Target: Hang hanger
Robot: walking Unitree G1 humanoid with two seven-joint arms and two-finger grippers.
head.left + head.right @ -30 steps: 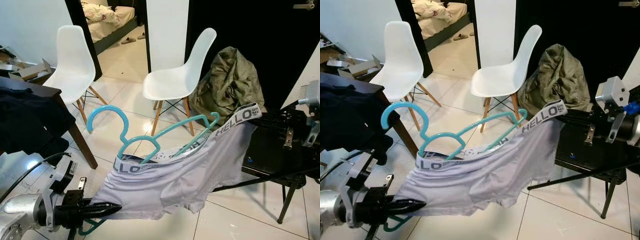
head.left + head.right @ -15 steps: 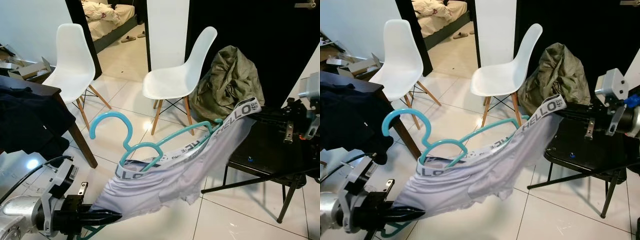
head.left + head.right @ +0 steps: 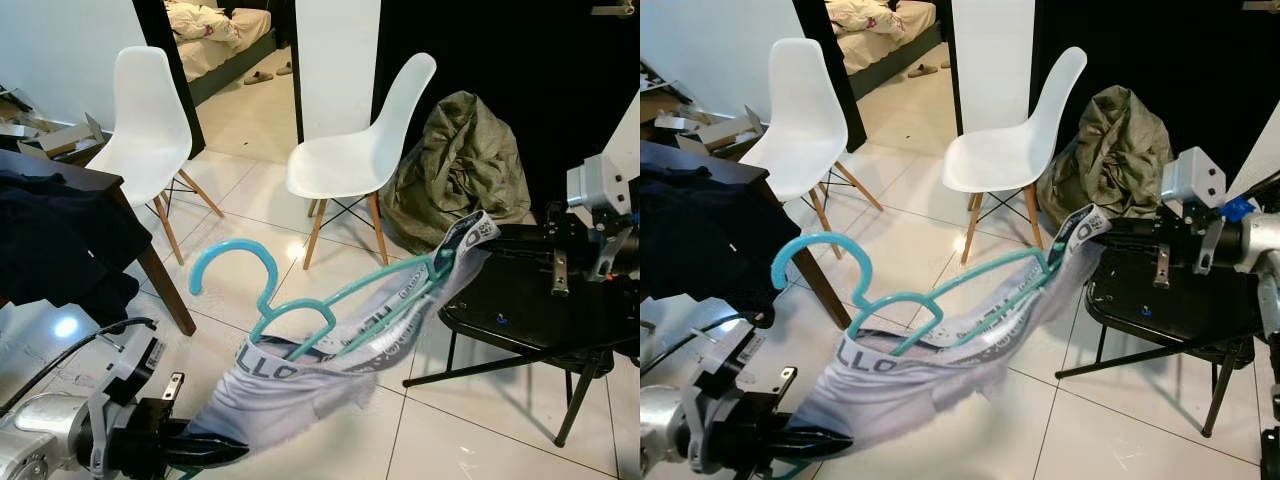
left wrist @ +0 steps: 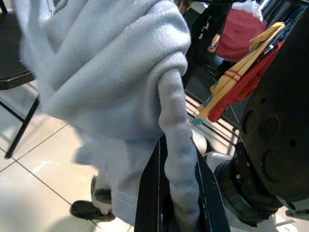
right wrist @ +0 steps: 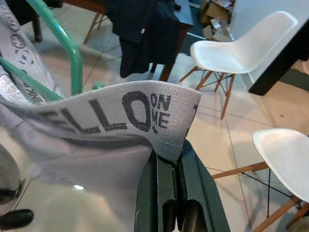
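White tile floor, two white chairs beyond both grippers, black folding chair under the right one. Grey underwear stretched between grippers. Teal hanger threaded through its waistband, midway. Left gripper clenched on a lower edge; right gripper clenched on waistband.

Two white chairs, one teal hanger, one grey underwear, one black folding chair.
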